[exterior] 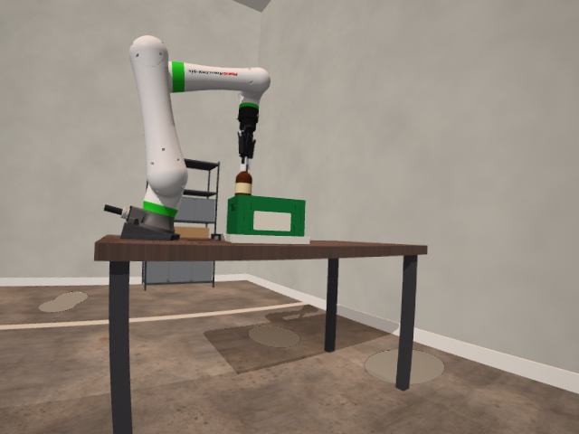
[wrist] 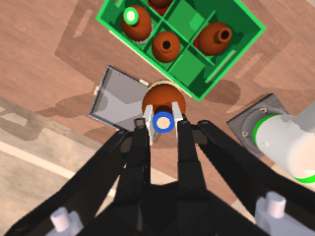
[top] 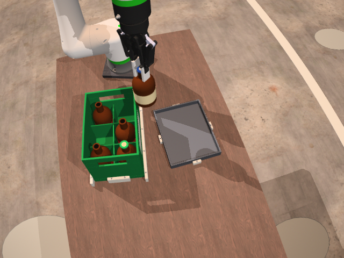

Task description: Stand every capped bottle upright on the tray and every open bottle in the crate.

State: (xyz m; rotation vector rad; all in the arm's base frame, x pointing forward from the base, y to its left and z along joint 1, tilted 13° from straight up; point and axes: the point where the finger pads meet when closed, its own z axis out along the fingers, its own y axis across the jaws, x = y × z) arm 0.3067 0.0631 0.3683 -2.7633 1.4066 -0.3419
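Carrying the blue-capped btl point(top: 144, 87) point(exterior: 242, 179) point(wrist: 163, 93), your gripper point(top: 141, 72) point(exterior: 244, 164) point(wrist: 162, 112) was shut on its neck, long axis approx. vert. It hung just beside the crate point(top: 119, 166) point(exterior: 241, 219) point(wrist: 184, 88), tray side. In top view the tray point(top: 177, 138) point(wrist: 118, 100) lay down-right of the jaws, so you likely needed a sideways move at ht., then straight down, btl upright.
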